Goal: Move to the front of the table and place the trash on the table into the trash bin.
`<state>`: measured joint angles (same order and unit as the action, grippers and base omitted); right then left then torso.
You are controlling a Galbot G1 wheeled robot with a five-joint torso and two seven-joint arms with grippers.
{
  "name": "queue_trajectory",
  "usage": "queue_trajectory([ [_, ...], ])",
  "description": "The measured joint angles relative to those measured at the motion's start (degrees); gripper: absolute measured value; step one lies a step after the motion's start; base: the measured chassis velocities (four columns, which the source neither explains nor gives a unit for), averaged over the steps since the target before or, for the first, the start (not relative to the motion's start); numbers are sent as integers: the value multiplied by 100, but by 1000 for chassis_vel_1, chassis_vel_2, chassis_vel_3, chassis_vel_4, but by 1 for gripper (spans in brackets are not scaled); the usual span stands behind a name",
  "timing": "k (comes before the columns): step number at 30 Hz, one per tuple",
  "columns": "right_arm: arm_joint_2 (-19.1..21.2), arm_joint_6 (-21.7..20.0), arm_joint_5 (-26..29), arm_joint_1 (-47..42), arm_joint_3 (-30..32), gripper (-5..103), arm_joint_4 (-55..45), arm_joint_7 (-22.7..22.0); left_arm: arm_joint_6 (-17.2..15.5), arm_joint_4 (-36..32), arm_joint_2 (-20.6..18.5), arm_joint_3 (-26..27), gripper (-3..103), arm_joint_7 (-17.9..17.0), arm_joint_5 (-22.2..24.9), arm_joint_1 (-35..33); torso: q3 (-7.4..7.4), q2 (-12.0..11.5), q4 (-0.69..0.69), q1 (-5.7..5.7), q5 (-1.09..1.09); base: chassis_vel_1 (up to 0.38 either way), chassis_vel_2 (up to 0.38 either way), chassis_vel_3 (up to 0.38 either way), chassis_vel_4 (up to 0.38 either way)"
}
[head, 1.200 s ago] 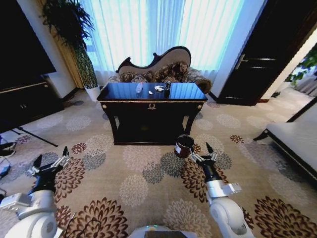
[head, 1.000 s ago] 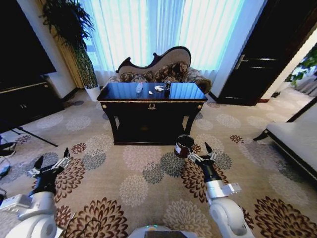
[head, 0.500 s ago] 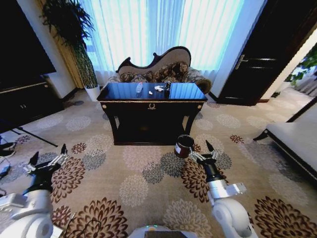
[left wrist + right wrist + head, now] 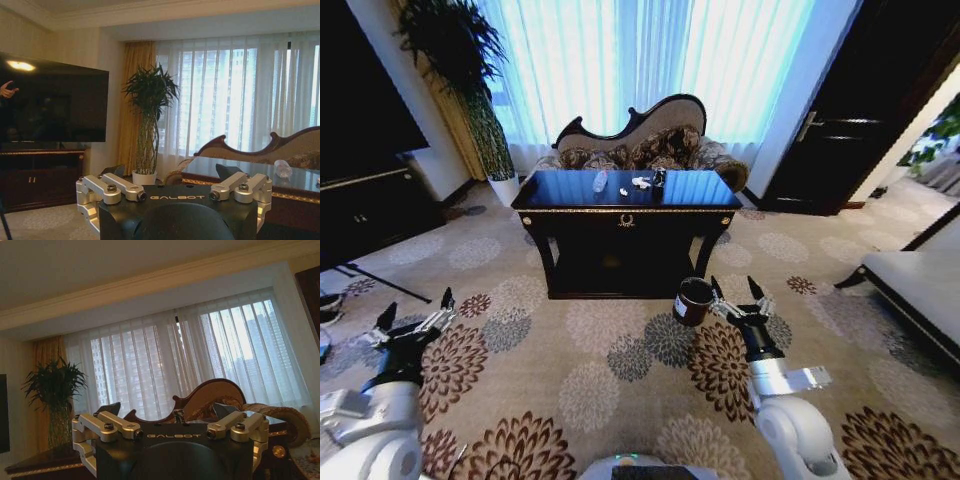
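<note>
Where patterned carpet spreads, table, sofa

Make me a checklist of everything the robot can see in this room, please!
Surface: glossy dark table, some way ahead.
Job's things: clear bottle, white paper scraps and a small dark item on the table; trash bin on the carpet.
Clutter: nothing seen.
Grippers: left gripper open, high over carpet; right gripper open, beside the bin.
Cables: dark cords at the left edge.
Surroundings: sofa, potted plant, curtains, dark door.
</note>
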<state>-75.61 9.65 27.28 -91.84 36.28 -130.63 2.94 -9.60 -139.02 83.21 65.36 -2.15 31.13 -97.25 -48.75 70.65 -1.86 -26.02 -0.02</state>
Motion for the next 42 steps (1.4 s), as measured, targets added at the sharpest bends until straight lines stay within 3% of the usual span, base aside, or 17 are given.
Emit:
queue_trajectory([
  [16,-73,-9,150,-14,14,100,-140,-103,-154,-123,-97,192,100,-165,185,-1,1,1,0,3,-1,-167,167,160,-166],
  [26,20,-24,170,27,306,100,96,-117,-195,-165,-71,83,100,-178,217,112,0,0,-1,0,0,-289,299,299,-297],
  [42,-31,7,144,92,177,100,144,-147,-179,-152,-153,196,100,-176,251,122,0,0,0,0,0,-325,326,331,-326],
])
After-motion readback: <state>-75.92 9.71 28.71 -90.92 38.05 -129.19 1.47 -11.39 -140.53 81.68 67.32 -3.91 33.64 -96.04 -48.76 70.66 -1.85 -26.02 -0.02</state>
